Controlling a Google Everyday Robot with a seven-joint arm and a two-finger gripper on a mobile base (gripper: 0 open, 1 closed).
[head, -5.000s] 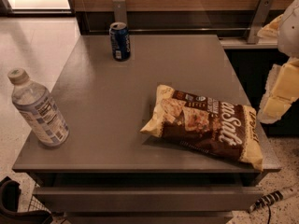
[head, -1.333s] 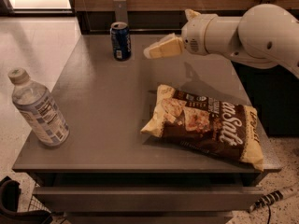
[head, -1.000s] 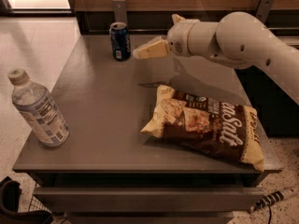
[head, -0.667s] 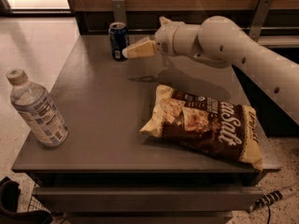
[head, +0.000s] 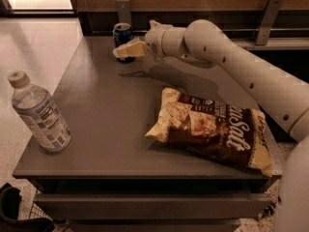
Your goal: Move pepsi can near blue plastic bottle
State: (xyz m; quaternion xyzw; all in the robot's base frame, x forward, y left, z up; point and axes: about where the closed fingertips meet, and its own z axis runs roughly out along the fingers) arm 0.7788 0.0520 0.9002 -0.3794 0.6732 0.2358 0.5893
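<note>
The pepsi can [head: 122, 32], dark blue with a silver top, stands upright at the far edge of the grey table [head: 104, 110]. My gripper [head: 123, 51] reaches in from the right on the white arm and sits just in front of the can, covering its lower part. I cannot tell whether it touches the can. The blue plastic bottle [head: 39, 114], clear with a white cap and pale label, stands upright at the table's near left corner, far from the can.
A brown and cream chip bag [head: 212, 129] lies flat on the right half of the table. A wooden wall with metal brackets [head: 123, 9] runs behind the table. Light tiled floor [head: 29, 47] lies to the left.
The arm came in from the right and swept left across the far side of the table until the gripper reached the can. The can, bottle and bag have not moved.
</note>
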